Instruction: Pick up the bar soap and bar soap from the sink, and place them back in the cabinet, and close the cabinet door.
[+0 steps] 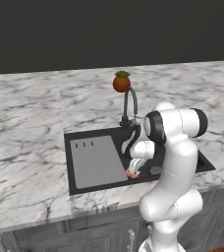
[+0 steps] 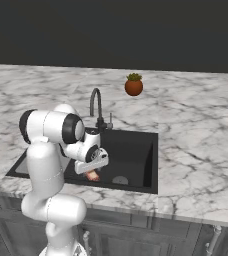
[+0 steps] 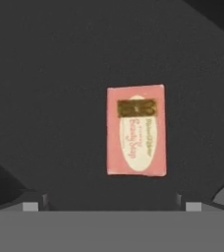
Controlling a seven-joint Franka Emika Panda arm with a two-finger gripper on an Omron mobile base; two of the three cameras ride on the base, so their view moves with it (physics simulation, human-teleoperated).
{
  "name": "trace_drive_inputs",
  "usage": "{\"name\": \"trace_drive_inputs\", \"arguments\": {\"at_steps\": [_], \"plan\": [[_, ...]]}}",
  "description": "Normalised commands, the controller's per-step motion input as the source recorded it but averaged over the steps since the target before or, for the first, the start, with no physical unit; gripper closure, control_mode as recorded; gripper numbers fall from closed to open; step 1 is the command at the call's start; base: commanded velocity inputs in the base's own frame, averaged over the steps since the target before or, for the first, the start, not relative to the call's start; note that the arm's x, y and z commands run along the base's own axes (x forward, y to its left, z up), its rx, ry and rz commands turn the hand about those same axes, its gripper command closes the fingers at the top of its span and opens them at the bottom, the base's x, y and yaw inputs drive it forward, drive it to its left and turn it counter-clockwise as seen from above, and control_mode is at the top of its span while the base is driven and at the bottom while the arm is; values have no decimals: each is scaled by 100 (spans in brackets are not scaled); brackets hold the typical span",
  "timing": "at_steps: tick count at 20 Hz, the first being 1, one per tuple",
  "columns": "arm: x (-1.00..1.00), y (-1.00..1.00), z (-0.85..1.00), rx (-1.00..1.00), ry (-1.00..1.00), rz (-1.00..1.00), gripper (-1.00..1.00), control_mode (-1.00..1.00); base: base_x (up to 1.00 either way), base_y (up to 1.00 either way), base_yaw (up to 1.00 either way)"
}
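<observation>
A bar soap (image 3: 136, 130) lies flat on the black floor of the sink (image 1: 115, 135). In the hand view its long axis runs twelve to six, its gold band toward twelve. The gripper (image 3: 111, 204) hangs just above it, fingers (image 3: 31, 205) spread wide, nothing between them. In the right base view, the soap (image 2: 92, 175) peeks out at six o'clock beneath the hand.
</observation>
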Motion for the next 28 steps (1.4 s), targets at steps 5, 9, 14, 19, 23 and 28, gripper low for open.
{"name": "trace_drive_inputs", "arguments": {"at_steps": [5,9,14,19,23,28], "plan": [[20,4,-18,0,0,0,-100,-100,0,0,0],[26,1,-17,0,0,0,-100,-100,0,0,0],[20,0,-16,0,1,0,-100,-100,0,0,0],[17,0,-25,0,0,0,-100,-100,0,0,0],[11,2,-19,0,2,0,-100,-100,0,0,0],[7,6,-16,0,2,0,-100,-100,0,0,0]]}}
